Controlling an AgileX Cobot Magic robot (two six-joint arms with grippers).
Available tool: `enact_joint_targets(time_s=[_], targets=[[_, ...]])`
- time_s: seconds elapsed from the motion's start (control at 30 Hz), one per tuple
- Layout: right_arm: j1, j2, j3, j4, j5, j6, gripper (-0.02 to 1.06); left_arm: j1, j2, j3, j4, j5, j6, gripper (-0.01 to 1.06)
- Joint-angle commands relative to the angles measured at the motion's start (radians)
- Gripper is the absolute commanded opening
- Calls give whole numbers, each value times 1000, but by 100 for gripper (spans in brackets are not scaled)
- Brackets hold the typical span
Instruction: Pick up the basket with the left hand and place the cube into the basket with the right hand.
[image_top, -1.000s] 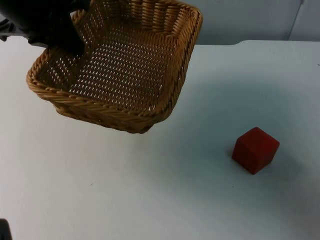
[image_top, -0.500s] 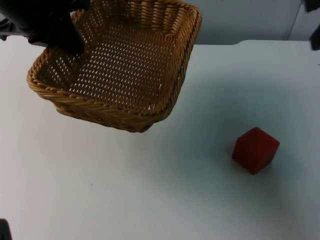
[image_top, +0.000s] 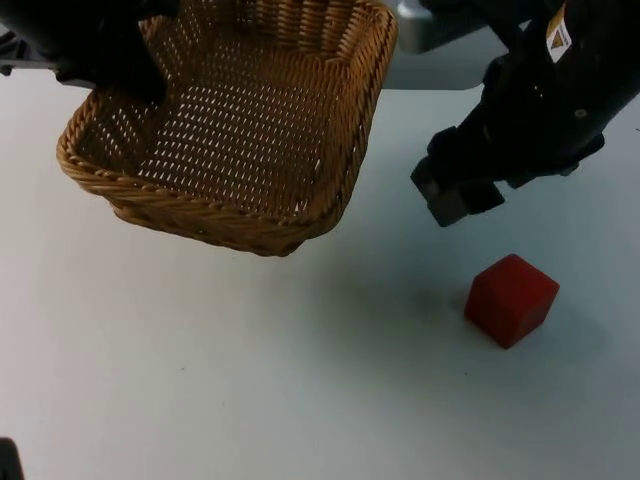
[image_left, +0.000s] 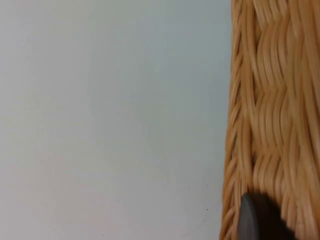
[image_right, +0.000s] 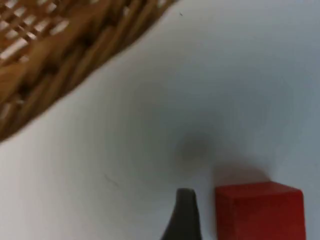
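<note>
The wicker basket (image_top: 215, 222) hangs tilted above the table at the far left, and my left gripper (image_top: 140, 85) is shut on its far left rim. The left wrist view looks along the basket's woven wall (image_left: 270, 100), with white table beside it. The red cube (image_top: 510, 298) rests on the table at the right, apart from the basket. My right gripper (image_top: 455, 200) hovers a little above and to the left of the cube, between it and the basket, with nothing in it. The right wrist view takes in the cube (image_right: 260, 210) close by and the basket's edge (image_right: 60, 55).
White table (image_top: 250, 380) stretches bare in front of the basket and the cube. The grey partition wall (image_top: 430, 60) closes the far side behind the right arm.
The right arm has swung in from the upper right and now hangs just above and left of the cube. The basket and the left gripper have barely shifted.
</note>
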Motion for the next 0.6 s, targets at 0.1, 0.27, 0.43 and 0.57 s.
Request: enact_joint_targets(time_s=[0.1,0.27,0.43,0.57], targets=[[-1,40,-9,-98,67,98,68,1,-12,1,-35,-32,-6,0],[-5,78,-9,-86,127,140,79,1,-12,1,-35,-35,-6,0],[-49,110,-9,-33,146,138,84,1,-12,1,-33,-41,-6,0],[-85,133,-9,-23,139,138,84,1,-12,1,-33,-75,-6,0]])
